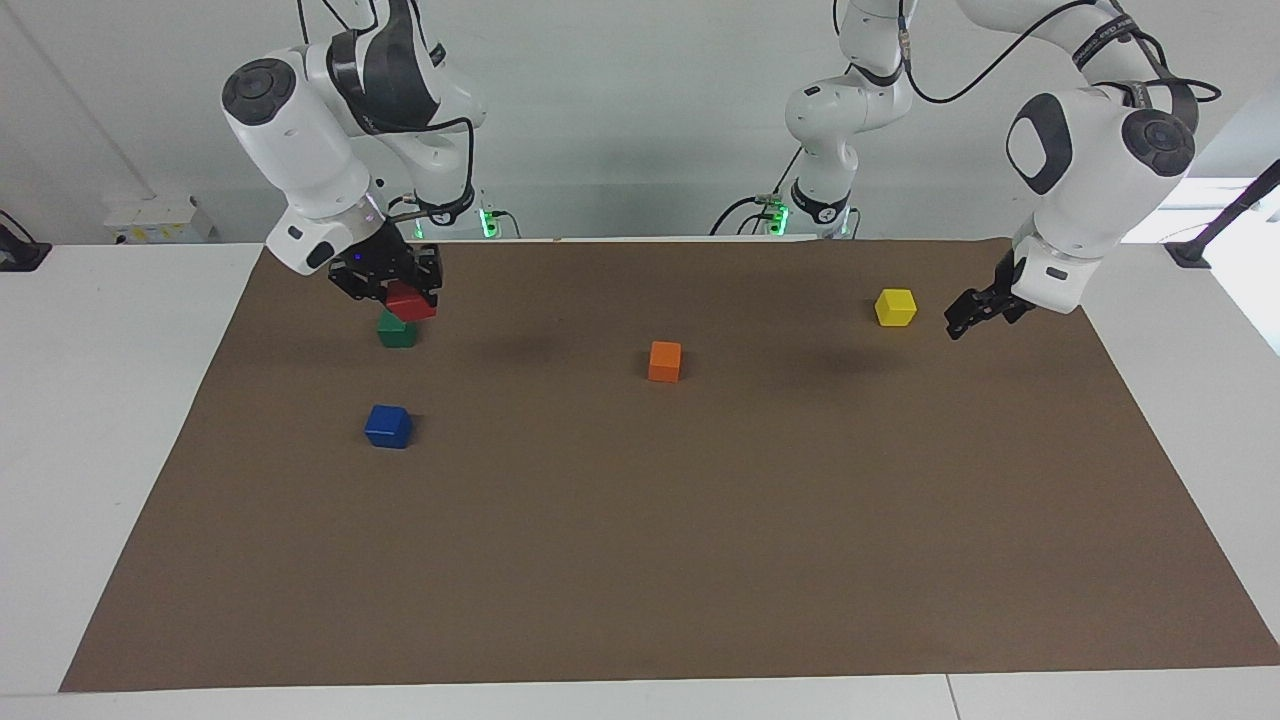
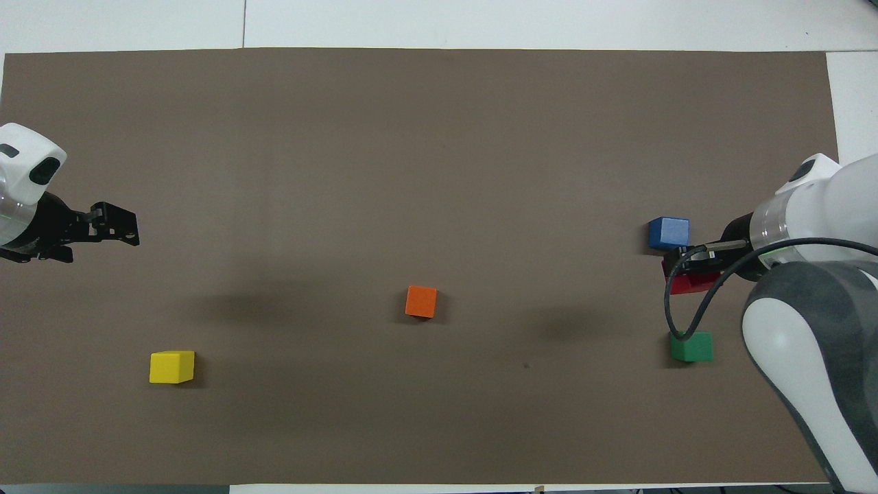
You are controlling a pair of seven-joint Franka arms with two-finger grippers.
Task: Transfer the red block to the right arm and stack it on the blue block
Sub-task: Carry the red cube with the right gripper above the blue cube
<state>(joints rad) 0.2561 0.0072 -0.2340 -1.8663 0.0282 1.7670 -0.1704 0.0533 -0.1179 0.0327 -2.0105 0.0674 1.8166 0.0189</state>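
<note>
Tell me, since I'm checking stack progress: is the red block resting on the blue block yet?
No: the red block is held up in the right gripper, while the blue block sits bare on the mat.

One high camera facing the robots, another overhead behind them, both covering the brown mat (image 1: 640,560) (image 2: 439,137).

We see a red block (image 1: 411,301) in the black right gripper (image 1: 392,285), a green block (image 1: 397,332) under it, then blue (image 1: 388,426), orange (image 1: 664,361) and yellow (image 1: 895,307) blocks on a brown mat (image 1: 660,560).

white arms (image 1: 300,150), black cables (image 1: 1000,60)
</note>
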